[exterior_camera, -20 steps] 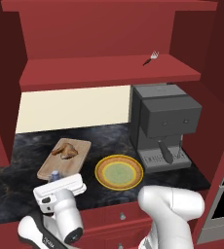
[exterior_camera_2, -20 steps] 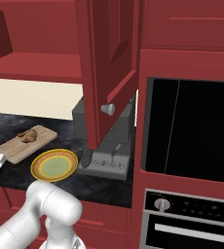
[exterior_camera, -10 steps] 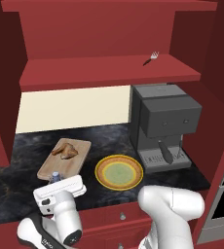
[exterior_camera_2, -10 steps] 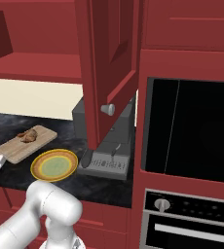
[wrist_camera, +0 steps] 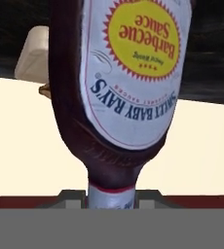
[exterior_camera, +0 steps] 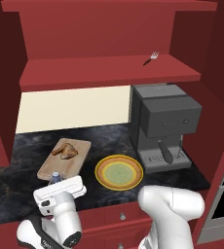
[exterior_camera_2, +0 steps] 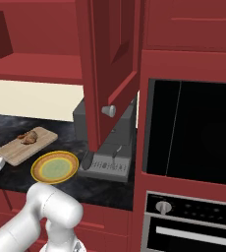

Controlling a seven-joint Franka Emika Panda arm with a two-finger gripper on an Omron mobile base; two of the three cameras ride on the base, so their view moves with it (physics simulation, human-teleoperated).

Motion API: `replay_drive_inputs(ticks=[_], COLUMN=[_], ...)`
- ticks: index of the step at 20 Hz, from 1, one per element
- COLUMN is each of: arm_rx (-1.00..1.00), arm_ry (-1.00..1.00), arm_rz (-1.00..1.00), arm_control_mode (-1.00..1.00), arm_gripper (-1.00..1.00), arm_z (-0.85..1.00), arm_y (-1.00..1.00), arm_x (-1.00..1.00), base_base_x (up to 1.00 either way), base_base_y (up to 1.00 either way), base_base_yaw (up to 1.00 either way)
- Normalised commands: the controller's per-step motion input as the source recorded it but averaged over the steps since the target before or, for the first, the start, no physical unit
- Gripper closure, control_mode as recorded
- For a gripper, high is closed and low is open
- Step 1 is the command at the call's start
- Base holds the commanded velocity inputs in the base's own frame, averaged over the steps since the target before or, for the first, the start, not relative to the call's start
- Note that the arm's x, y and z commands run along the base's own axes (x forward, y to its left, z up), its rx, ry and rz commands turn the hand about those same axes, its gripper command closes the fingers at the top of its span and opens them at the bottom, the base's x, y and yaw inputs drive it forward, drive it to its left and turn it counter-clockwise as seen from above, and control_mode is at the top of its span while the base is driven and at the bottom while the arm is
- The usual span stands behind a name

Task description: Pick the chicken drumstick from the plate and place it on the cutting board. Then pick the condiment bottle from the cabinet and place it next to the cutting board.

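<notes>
— What else is on my screen?
— I see a grey coffee machine (exterior_camera: 163, 127) on the dark marble counter (exterior_camera: 16, 185), and a small fork (exterior_camera: 152, 58) lying above it.
— And to the right?
— A black oven (exterior_camera_2: 193, 138).

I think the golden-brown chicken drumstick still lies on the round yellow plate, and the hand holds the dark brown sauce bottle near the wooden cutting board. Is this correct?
Not quite. The golden-brown chicken drumstick lies on the light tan wooden cutting board, not on the round yellow plate; the left base view shows it. The rest stands: the hand holds the dark brown sauce bottle near that board.
</notes>
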Motion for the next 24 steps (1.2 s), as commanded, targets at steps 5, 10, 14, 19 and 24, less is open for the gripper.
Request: replay_drive_inputs(ticks=[5, 10, 14, 19, 24], arm_rx=[0.0, 0.03, 0.03, 0.02, 0.1], arm_ry=[-0.05, -0.05, -0.03, -0.02, 0.0], arm_rz=[0.0, 0.0, 0.0, 0.0, 0.0], arm_control_mode=[-1.0, -1.0, -1.0, -1.0, -1.0], arm_gripper=[1.0, 1.0, 1.0, -1.0, -1.0], arm_z=[-0.44, -0.44, -0.38, -0.37, -0.31], arm_y=[0.0, 0.0, 0.0, 0.0, -0.04], arm_x=[0.0, 0.0, 0.0, 0.0, 0.0], base_base_x=[0.0, 0.0, 0.0, 0.0, 0.0], base_base_y=[0.0, 0.0, 0.0, 0.0, 0.0], base_base_yaw=[0.0, 0.0, 0.0, 0.0, 0.0])
